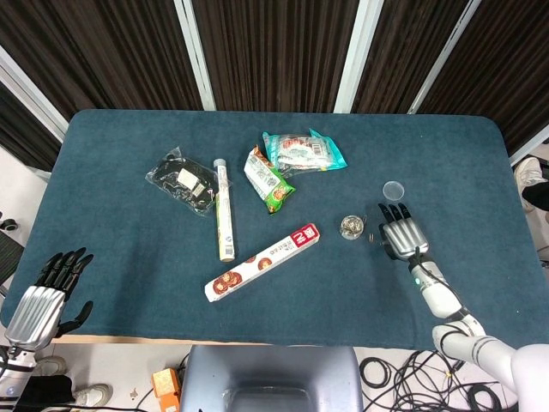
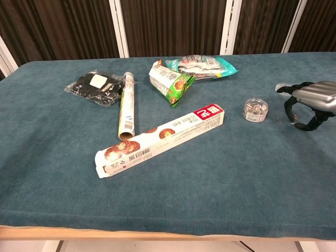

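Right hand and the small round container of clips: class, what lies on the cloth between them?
Between right hand and container, a few loose clips on cloth; head view shows them.

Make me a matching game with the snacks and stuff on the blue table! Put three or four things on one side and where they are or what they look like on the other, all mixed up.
Things:
1. long baking-paper box
2. green snack bag
3. small round tub
4. black packet

Clues:
A. clear, just beside the right hand
B. dark, with a white label, near the table's left side
C. white, with a red end and round biscuits pictured
D. lies next to the teal packet

Pairs: 1-C, 2-D, 3-A, 4-B
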You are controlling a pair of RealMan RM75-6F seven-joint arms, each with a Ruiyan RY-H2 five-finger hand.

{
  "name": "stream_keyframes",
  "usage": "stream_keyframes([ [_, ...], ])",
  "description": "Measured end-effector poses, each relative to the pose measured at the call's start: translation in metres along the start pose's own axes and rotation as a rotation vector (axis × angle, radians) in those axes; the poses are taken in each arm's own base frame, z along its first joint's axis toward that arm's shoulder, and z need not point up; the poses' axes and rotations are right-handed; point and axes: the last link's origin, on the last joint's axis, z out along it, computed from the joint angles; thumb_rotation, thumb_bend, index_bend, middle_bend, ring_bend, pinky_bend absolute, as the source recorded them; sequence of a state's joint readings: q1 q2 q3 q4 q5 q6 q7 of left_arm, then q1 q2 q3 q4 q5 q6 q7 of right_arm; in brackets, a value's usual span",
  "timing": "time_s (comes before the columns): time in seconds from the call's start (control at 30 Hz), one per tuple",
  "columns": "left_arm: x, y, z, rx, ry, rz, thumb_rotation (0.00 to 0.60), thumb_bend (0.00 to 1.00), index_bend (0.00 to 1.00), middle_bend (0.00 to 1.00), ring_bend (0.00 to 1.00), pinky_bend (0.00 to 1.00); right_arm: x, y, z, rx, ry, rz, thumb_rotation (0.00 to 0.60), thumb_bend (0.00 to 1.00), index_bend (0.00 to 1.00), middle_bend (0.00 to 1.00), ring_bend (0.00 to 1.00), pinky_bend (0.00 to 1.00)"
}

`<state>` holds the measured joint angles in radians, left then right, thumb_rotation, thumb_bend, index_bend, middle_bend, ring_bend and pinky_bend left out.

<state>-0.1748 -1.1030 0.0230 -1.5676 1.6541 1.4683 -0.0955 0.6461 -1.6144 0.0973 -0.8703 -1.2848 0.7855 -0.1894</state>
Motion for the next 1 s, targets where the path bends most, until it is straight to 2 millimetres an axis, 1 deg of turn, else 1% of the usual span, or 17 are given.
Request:
stream_keyframes([
  [0.3,-0.0002,0.0,0.0007,0.0,-0.003,0.0,0.6,0.39,0.0,0.0,0.0,0.05,-0.0026,-0.0008,0.0012,-0.002,-0.004,-0.008,0.6,0.35,0.53,0.0,0.0,0.0],
  [0.57,0.0009,-0.0002,0.0005,-0.001,-0.001,-0.003,0.6,0.39,0.0,0.0,0.0,0.05,-0.007,-0.002,0.001,-0.001,-0.011,-0.016,0.6,0.35,0.58,0.0,0.0,0.0],
  [0.73,0.0008,-0.0006,0.0002,-0.001,0.0,-0.005,0.6,0.39,0.0,0.0,0.0,0.05,-0.0055,-0.0024,0.0009,0.001,-0.002,-0.011,0.6,0.35,0.6,0.0,0.0,0.0],
  [1.0,0.001,-0.0009,0.0001,-0.001,-0.001,-0.006,0.6,0.39,0.0,0.0,0.0,0.05,-0.0029,-0.0012,0.0,0.001,0.009,0.0,0.6,0.36,0.61,0.0,0.0,0.0],
])
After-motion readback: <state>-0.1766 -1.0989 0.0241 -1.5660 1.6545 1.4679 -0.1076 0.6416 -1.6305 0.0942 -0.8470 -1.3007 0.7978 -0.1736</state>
